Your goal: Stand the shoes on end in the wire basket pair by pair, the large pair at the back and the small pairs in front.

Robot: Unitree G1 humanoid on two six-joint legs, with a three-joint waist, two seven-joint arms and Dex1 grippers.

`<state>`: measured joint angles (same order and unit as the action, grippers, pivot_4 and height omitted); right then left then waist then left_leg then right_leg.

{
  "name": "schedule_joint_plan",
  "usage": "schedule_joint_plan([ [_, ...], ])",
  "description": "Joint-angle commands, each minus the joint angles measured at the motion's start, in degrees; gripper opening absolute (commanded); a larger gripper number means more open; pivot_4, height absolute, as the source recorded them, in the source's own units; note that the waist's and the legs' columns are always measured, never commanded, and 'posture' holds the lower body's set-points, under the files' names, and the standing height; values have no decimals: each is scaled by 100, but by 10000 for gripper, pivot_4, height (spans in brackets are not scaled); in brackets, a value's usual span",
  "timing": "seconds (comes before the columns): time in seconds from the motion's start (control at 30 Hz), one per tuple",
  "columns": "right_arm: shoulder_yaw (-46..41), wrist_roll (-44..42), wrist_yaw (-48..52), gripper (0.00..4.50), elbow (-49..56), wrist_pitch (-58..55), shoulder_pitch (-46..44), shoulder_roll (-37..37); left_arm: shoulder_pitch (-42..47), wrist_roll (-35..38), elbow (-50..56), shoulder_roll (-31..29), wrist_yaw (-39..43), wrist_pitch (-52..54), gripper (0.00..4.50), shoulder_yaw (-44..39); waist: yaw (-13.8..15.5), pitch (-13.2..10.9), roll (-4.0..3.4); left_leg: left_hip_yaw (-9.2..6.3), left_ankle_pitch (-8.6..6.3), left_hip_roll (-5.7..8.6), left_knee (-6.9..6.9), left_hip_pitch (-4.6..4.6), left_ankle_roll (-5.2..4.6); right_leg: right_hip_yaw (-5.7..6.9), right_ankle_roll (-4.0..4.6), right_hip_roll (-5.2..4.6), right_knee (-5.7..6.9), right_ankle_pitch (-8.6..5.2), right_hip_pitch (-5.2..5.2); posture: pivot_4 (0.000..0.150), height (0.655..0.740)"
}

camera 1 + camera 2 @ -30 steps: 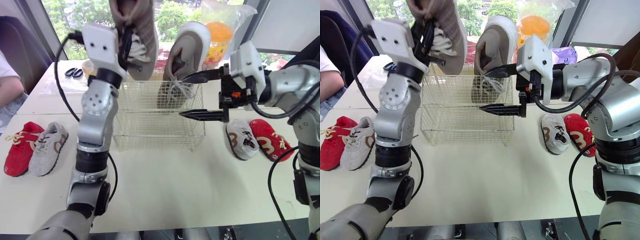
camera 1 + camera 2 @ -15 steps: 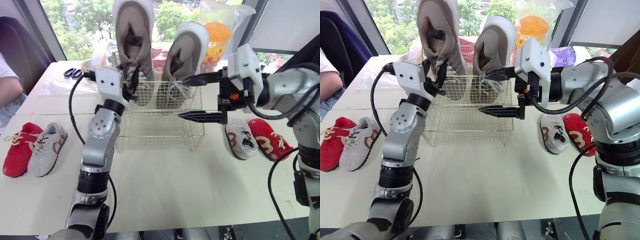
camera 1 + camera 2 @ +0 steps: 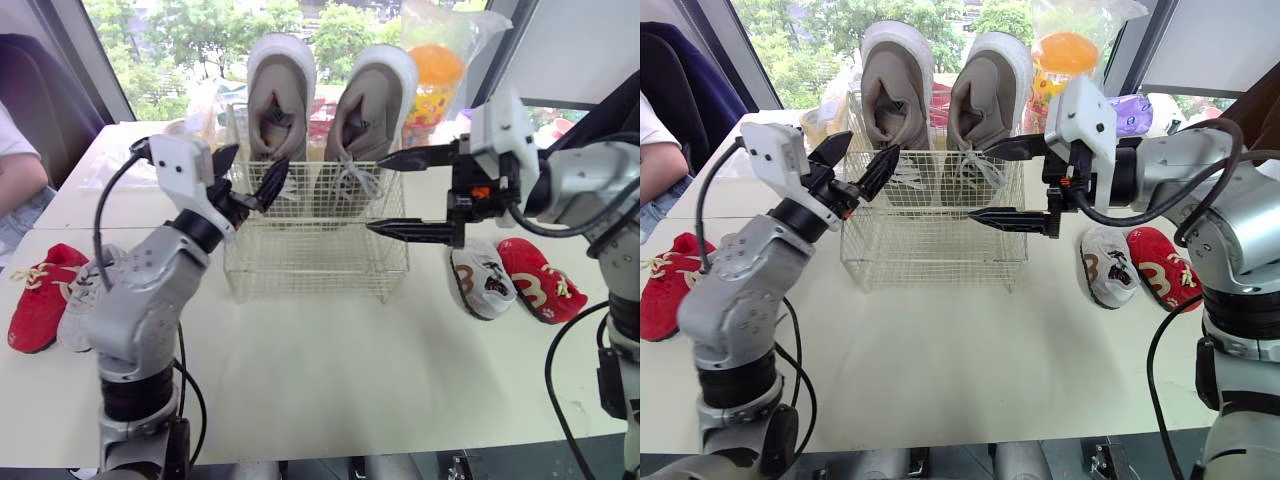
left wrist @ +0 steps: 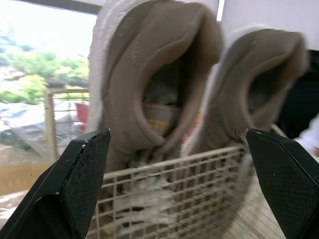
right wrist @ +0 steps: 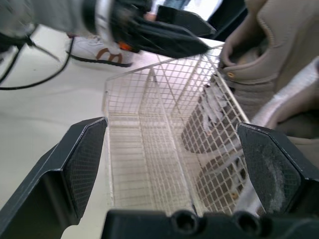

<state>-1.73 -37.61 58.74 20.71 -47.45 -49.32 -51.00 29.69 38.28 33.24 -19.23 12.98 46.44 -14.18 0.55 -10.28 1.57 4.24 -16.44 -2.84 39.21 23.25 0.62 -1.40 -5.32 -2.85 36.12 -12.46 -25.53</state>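
Two large tan shoes (image 3: 280, 95) (image 3: 375, 100) stand on end side by side at the back of the wire basket (image 3: 320, 255). My left gripper (image 3: 260, 158) is open and holds nothing, just outside the basket's left front corner, below the left shoe. At the basket's right side my right gripper (image 3: 375, 194) is open too, also holding nothing. On the table to the left lie a small red shoe (image 3: 35, 295) and a grey one (image 3: 80, 300), partly behind my left arm. A grey shoe (image 3: 482, 280) and a red shoe (image 3: 540, 280) lie to the right.
A clear bag with an orange object (image 3: 437, 70) stands behind the basket's right corner. A person's arm (image 3: 15, 170) shows at the far left edge. The pale table (image 3: 350, 370) has open surface in front of the basket.
My left gripper lowered the left large shoe into the basket, opened, and drew back and down from it. The right gripper stayed open beside the basket.
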Motion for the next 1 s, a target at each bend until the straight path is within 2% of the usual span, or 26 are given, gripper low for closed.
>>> schedule_joint_plan([
  [0.03, -607, -261, -182, 45000, 100, -269, 43, -254, 286, 1330, 142, -637, 328, 732, 44212, -675, -2, 0, 0, -1, 0, 0, 0, 0, 0, 1, 0, 0, 0, 0, 0, 1500, 7400],
  [0.17, -923, -290, -715, 45000, 162, -713, 389, -357, 316, 2782, -295, -1514, 1172, 1369, 44212, -975, -15, 0, 1, -2, 0, 0, 0, -3, 0, 2, 4, 1, -2, -2, 3, 1500, 7400],
  [0.3, -1178, -199, -1423, 45000, 248, -1349, 812, -484, 178, 3161, -411, -2246, 2372, 1589, 44212, -495, -14, 0, 1, 0, 0, 1, 0, -11, 0, 2, 22, 0, -4, -14, 12, 1500, 7400],
  [0.37, -1360, -208, -1919, 45000, 219, -1877, 885, -433, 244, 3065, -518, -2431, 2949, 1495, 44212, -164, -13, 0, 1, 2, 1, 2, 0, -10, 1, 1, 24, -1, -5, -15, 12, 1500, 7400],
  [0.5, -1655, -66, -2865, 45000, 338, -2819, 1066, -197, 484, 2411, -892, -2650, 4034, 995, 44212, 570, -7, 0, 1, 2, 1, 2, 0, -11, 1, 1, 26, 1, -6, -16, 12, 1500, 7400],
  [0.57, -1763, -101, -3067, 45000, 410, -3167, 1115, -128, 595, 2223, -1060, -2671, 4310, 865, 44212, 781, -12, 0, 0, 1, 1, 2, 0, -11, 1, 0, 27, 3, -7, -16, 12, 1500, 7400],
  [0.73, -1942, 6, -3435, 45000, 748, -4233, 1952, -82, 815, 1609, -1324, -2811, 5550, 291, 44212, 1434, -3, 0, 0, -1, 0, 1, -3, -5, 0, 0, 27, 5, -14, -16, 10, 1500, 7400],
  [0.87, -2049, 246, -3748, 45000, 830, -4392, 2393, 138, 626, 1415, -1176, -2932, 5782, 166, 44212, 1533, -41, 1, 0, 3, 0, 2, -2, -3, 0, -5, 27, 3, -19, -17, 8, 1500, 7400],
  [1.0, -2087, 484, -3951, 45000, 903, -4231, 2767, 325, 225, 1358, -942, -2967, 5671, 147, 44212, 1435, -67, 2, -2, -1, 0, 1, -4, -3, -1, -4, 26, 5, -20, -17, 8, 1500, 7400],
])
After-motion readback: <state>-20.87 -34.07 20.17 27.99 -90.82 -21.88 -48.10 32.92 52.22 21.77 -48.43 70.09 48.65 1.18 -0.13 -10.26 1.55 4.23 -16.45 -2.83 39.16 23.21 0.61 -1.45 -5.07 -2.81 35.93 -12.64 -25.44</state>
